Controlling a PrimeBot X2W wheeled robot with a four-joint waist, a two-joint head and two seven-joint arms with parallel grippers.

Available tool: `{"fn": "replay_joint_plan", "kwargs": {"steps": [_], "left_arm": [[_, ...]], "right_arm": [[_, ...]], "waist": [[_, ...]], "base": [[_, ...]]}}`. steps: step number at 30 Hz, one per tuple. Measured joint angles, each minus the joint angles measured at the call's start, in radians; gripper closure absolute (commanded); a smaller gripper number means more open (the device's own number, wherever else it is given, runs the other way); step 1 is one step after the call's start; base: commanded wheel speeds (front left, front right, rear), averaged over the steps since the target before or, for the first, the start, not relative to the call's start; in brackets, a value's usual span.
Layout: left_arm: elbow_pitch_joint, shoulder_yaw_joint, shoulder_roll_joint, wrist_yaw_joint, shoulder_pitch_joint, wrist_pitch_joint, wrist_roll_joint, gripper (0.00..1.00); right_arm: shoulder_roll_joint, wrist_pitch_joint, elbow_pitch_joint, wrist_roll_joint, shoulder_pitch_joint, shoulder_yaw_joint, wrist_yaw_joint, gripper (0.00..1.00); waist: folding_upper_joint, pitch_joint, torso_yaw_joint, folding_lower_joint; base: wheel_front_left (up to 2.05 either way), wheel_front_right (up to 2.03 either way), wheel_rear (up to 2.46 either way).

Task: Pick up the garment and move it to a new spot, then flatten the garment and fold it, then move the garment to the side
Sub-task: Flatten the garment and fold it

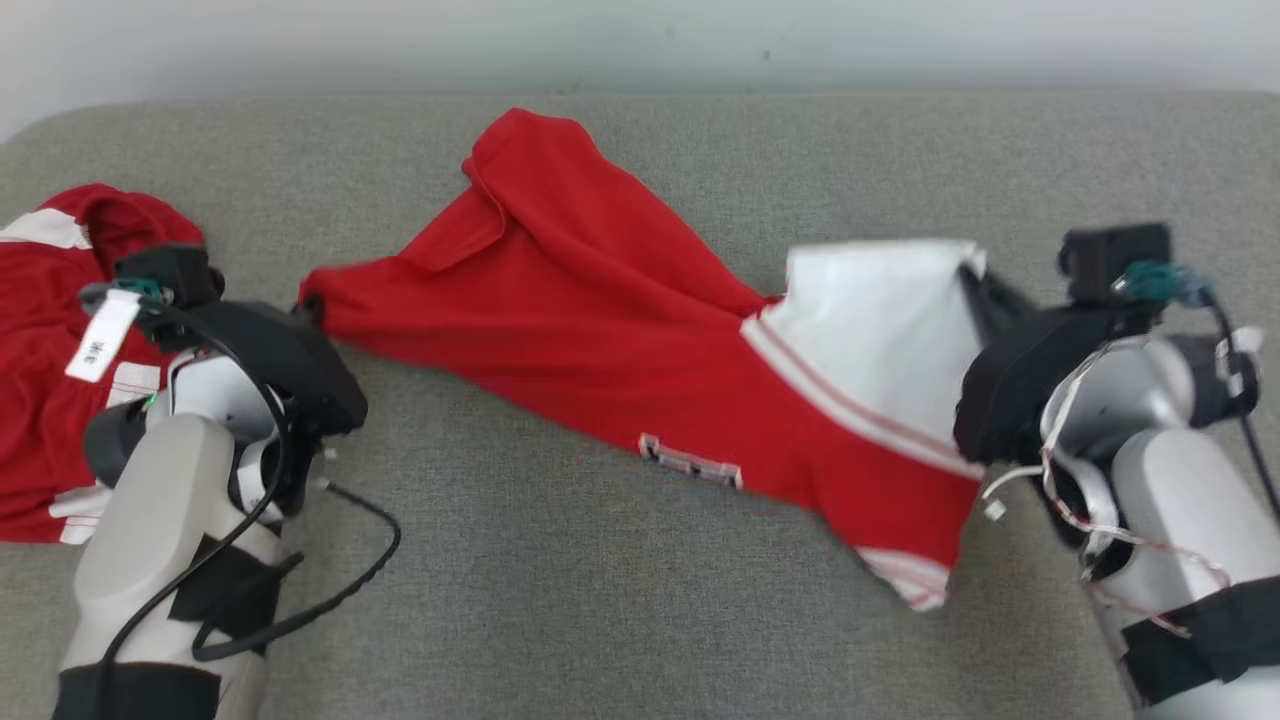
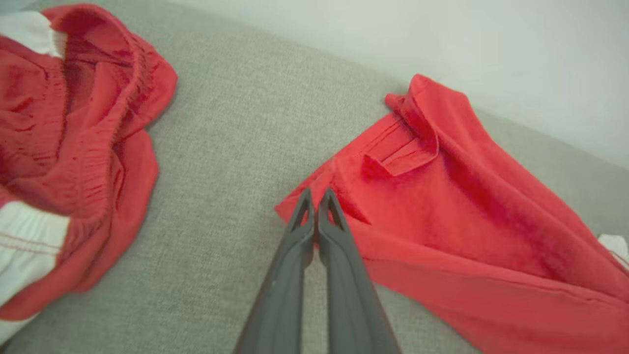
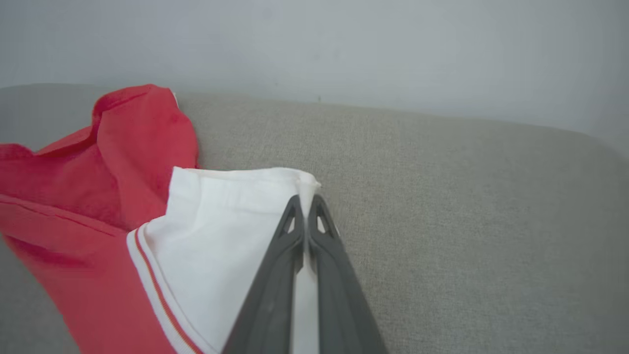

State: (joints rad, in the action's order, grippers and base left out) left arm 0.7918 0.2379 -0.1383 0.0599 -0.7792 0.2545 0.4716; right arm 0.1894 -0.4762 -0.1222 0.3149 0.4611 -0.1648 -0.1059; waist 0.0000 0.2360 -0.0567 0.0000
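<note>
The garment (image 1: 600, 330), red with a white panel (image 1: 870, 320) edged in pale stripes, is spread slantwise across the middle of the grey fabric-covered surface (image 1: 560, 600), its red end toward the robot's left and its white end toward the right. It is held at both ends.

The left arm (image 1: 150, 500) is brought up from the lower left corner of the head view, the pale forearm angled up and inward and the dark wrist turned toward the garment's left tip. In the left wrist view, the left fingers (image 2: 290, 255) are pressed together, with almost no gap, on the red corner of the cloth, and they are pointed low along the surface.

The right arm (image 1: 1180, 480) is brought in from the lower right, bent at the wrist so that the dark hand is directed leftward and up at the white panel. In the right wrist view, the right fingers (image 3: 280, 260) are closed narrowly on the far corner of the white panel, a strip of white cloth being pinched between them.

Whether the middle of the garment is lifted clear of the surface cannot be told. Part of the printed lettering is seen on its near edge.

A second red-and-white garment (image 1: 50, 380) is crumpled at the far left, apart from the held one.
</note>
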Motion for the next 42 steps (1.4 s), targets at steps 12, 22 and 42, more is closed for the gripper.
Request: {"fn": "replay_joint_plan", "kwargs": {"steps": [12,22,42], "left_arm": [[-0.11,-0.071,0.053,-0.053,-0.028,-0.187,0.075,1.0],[-0.34,-0.099,0.08,-0.136,0.032,-0.265,0.179,1.0],[-0.723,0.004,0.097,-0.081,0.139,-0.098,0.282,1.0]], "right_arm": [[0.024,0.214,0.086,-0.084,0.04,0.085,-0.01,1.0],[0.053,0.385,0.303,-0.128,-0.022,0.198,-0.017,1.0],[0.098,0.415,0.24,-0.015,0.04,0.229,0.049,1.0]], "waist": [[0.0,-0.064,0.001,0.0],[0.0,-0.113,-0.007,-0.0001],[0.0001,-0.053,-0.045,0.0001]], "base": [[0.0,0.0,0.0],[0.0,0.0,0.0],[0.0,0.0,0.0]]}}
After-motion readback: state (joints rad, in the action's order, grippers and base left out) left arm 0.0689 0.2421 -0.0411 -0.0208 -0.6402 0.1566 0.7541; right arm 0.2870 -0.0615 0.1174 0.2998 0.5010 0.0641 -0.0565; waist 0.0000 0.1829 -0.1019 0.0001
